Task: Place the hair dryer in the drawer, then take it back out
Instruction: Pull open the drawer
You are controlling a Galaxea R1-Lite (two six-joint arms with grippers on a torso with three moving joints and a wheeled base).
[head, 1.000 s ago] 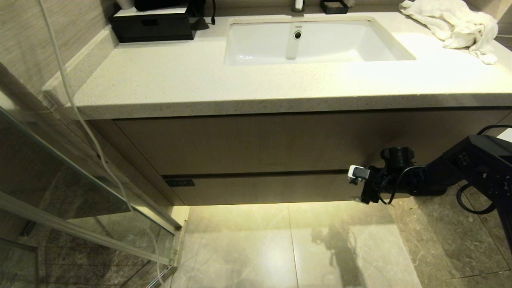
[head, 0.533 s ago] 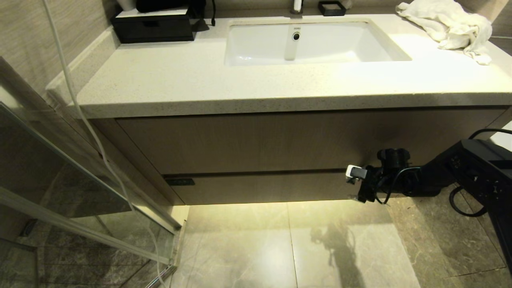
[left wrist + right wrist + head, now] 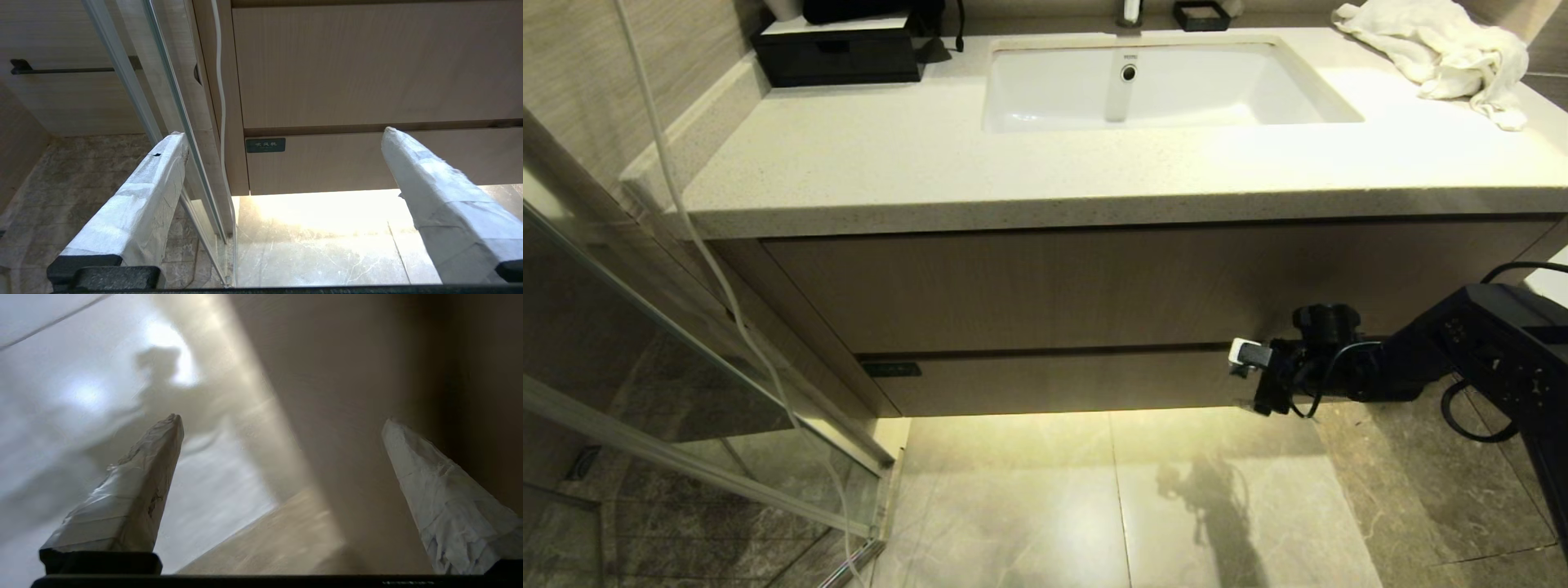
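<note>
The drawer (image 3: pixel 1062 382) is the low wood-grain face under the taller vanity panel (image 3: pixel 1054 290), and it is closed. A dark label (image 3: pixel 265 145) sits at its left end. My right gripper (image 3: pixel 1243 380) is open at the drawer's right part, one taped finger near the face's top edge and the other near its bottom edge. In the right wrist view the drawer face (image 3: pixel 359 437) fills only the right of the space between the fingers of the right gripper (image 3: pixel 282 422), with floor on the left. My left gripper (image 3: pixel 284 132) is open and empty, parked low and facing the drawer's left end (image 3: pixel 367 163). The hair dryer is out of view.
The countertop (image 3: pixel 915 163) carries a sink (image 3: pixel 1160 82), a black box (image 3: pixel 837 49) at the back left and a white towel (image 3: pixel 1445 49) at the back right. A glass shower door (image 3: pixel 686 392) stands at the left with a white cord (image 3: pixel 686 212) hanging beside it. Tiled floor (image 3: pixel 1111 506) lies below.
The whole head view has shifted slightly. My right gripper stays at the drawer's right part, still open.
</note>
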